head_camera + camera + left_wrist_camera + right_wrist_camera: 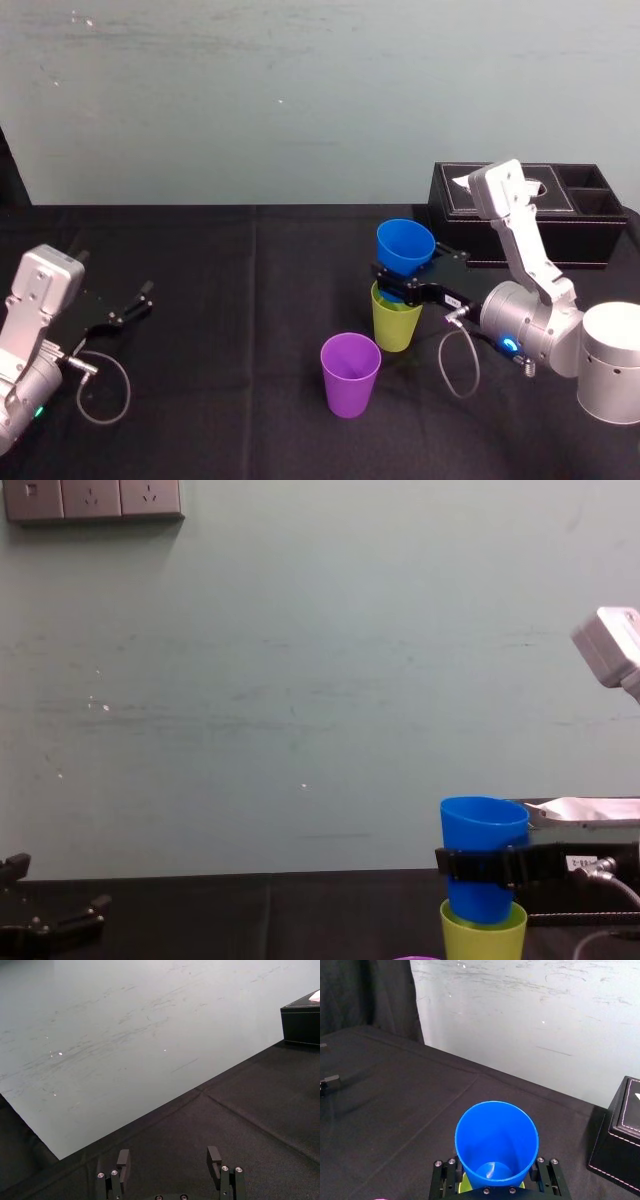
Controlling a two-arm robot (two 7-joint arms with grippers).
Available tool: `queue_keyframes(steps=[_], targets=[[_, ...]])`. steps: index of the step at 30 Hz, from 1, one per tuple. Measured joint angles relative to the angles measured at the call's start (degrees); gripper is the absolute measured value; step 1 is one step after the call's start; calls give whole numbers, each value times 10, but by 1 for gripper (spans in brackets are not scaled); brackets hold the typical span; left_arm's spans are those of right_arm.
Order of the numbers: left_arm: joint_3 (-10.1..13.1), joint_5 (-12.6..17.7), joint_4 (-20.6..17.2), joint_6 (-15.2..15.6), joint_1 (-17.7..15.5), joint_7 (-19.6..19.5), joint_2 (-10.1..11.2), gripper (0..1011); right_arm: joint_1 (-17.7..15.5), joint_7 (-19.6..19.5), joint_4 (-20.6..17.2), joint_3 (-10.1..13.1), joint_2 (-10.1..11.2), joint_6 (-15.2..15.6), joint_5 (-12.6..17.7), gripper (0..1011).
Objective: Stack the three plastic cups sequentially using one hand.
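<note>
One cup, the blue cup (405, 245), is clasped around its sides by the right end effector (405, 282) and is partly nested in the yellow-green cup (396, 322). The purple cup (350, 375) is set apart on the table (220, 350), not yet stacked. The left end effector (168, 1160) is parked at the left, spread and empty.

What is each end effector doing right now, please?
Left end effector: open, holding nothing.
Right end effector: shut on the blue cup, over the yellow-green cup.
</note>
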Motion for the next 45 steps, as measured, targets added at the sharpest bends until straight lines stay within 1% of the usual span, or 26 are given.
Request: queue_keyframes(steps=[20, 33, 35, 36, 39, 41, 44, 45], targets=[[0, 0, 0, 0, 0, 0, 0, 1000, 1, 4, 22, -1, -5, -13, -1, 719], [0, 0, 0, 0, 0, 0, 0, 1000, 1, 5, 21, -1, -4, -12, -1, 719], [0, 0, 0, 0, 0, 0, 0, 1000, 1, 5, 20, -1, -4, -12, -1, 761], [0, 0, 0, 0, 0, 0, 0, 1000, 1, 5, 20, -1, -4, -12, -1, 761], [0, 0, 0, 0, 0, 0, 0, 1000, 1, 5, 20, 0, -4, -11, 0, 864], [0, 0, 0, 0, 0, 0, 0, 1000, 1, 5, 20, 0, -4, -11, 0, 915], [0, 0, 0, 0, 0, 0, 0, 1000, 1, 5, 20, 0, -4, -11, 0, 958], [0, 0, 0, 0, 0, 0, 0, 1000, 1, 5, 20, 0, -3, -11, 0, 986]])
